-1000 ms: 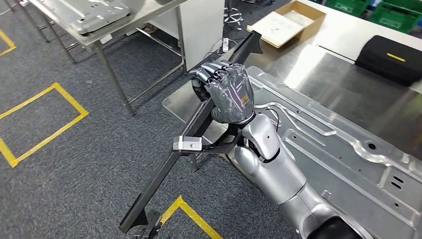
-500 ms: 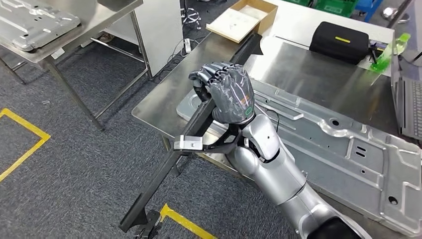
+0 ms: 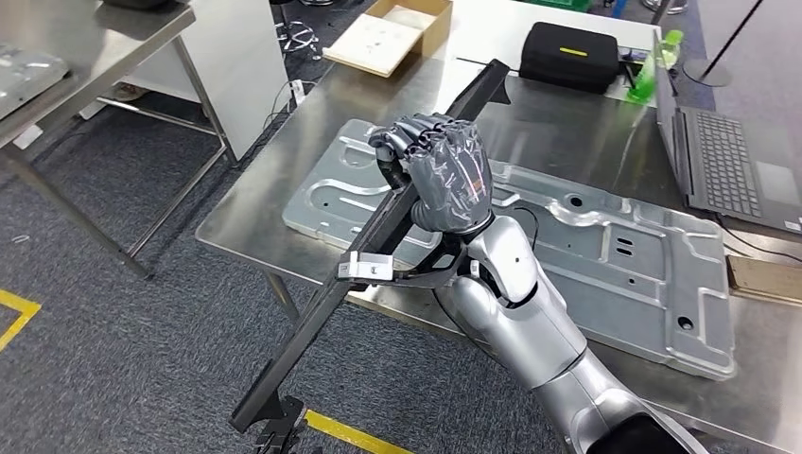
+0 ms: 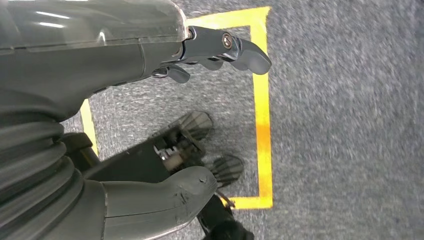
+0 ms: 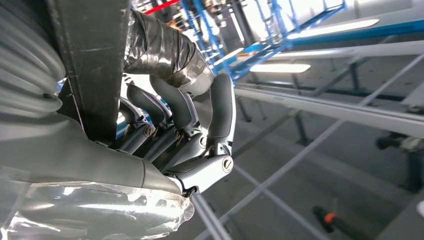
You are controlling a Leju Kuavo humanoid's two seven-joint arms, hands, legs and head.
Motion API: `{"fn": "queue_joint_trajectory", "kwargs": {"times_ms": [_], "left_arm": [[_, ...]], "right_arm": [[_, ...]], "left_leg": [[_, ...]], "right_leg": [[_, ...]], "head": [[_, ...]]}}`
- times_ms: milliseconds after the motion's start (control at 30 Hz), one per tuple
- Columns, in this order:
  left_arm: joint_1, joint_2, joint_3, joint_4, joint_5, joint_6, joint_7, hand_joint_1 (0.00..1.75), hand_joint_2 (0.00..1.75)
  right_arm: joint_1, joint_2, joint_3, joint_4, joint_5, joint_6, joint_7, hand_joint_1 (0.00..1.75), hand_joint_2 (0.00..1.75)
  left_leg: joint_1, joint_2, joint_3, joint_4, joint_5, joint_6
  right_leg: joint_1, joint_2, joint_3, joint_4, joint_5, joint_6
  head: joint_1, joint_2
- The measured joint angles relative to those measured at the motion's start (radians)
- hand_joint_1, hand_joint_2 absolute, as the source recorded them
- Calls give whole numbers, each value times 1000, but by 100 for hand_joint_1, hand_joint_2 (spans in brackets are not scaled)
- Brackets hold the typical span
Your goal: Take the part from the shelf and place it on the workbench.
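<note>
The part (image 3: 312,326) is a long black metal bar. My right hand (image 3: 440,180) grips it in a closed fist near its upper third. The bar slants from above the workbench (image 3: 274,203) down past the bench's front edge toward the floor. In the right wrist view the fingers (image 5: 185,125) wrap round the dark bar (image 5: 92,65). My left hand (image 4: 125,60) hangs over the carpet, thumb and fingers apart, holding nothing.
A large stamped steel panel (image 3: 605,255) lies across the bench. Behind it are a laptop (image 3: 728,161), a black case (image 3: 572,52), a green bottle (image 3: 653,66) and a cardboard box (image 3: 388,33). Another steel table (image 3: 57,57) stands at the left. Yellow tape (image 4: 262,110) marks the floor.
The camera has swung, so the workbench and panel have slid left and more into view. My right hand keeps the same grip on the bar.
</note>
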Motion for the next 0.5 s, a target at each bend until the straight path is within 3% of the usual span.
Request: {"fn": "queue_joint_trajectory", "kwargs": {"times_ms": [33,100,167,200,233,267,333,400,467,500], "left_arm": [[-1,0,-1,0,0,0,0,0,175],[0,0,-4,0,0,-1,-1,0,175],[4,1,-4,0,0,-3,0,0,175],[6,1,-4,0,0,-3,0,0,175],[7,2,-4,0,0,-3,0,0,175],[7,2,-4,0,0,-3,0,0,175],[6,2,-4,0,0,-3,0,0,175],[6,3,-5,0,0,-4,0,0,175],[6,3,-6,0,1,-5,0,0,175],[5,2,-7,0,1,-6,0,0,175]], "right_arm": [[-1,0,-3,1,0,-1,0,175,175],[-2,0,-8,7,0,-3,1,175,175],[0,0,-11,17,-1,-4,2,175,175],[1,0,-14,23,-1,-5,2,175,175],[2,0,-18,28,-1,-5,2,175,175],[2,-1,-22,33,-1,-5,2,175,175],[1,-1,-29,37,-2,-6,2,175,175],[0,-1,-35,42,-2,-6,2,175,175],[1,-3,-43,48,-2,-8,3,175,175],[2,-4,-49,51,-2,-9,2,175,175]], "left_leg": [[1,-17,-5,19,-16,-4],[5,-68,-43,116,-72,-9],[6,-89,-100,234,-120,-13],[6,-92,-114,258,-119,-14],[6,-94,-111,246,-99,-15],[7,-100,-91,198,-63,-14],[12,-145,-38,73,-4,-9],[14,-185,-13,13,9,-5],[13,-175,-10,5,11,3],[14,-163,-7,-2,15,9]], "right_leg": [[-4,10,4,-6,4,-6],[-9,30,9,-12,7,-15],[-8,55,7,-10,7,-19],[-8,70,6,-7,7,-18],[-9,85,5,-3,6,-17],[-9,99,4,2,4,-16],[-10,125,-1,12,1,-9],[-14,148,-13,18,3,2],[-19,173,-21,14,10,16],[-18,169,-24,15,10,22]], "head": [[0,0],[0,0],[-1,0],[-1,0],[-1,0],[-1,0],[0,0],[-1,0],[-1,0],[0,0]]}}
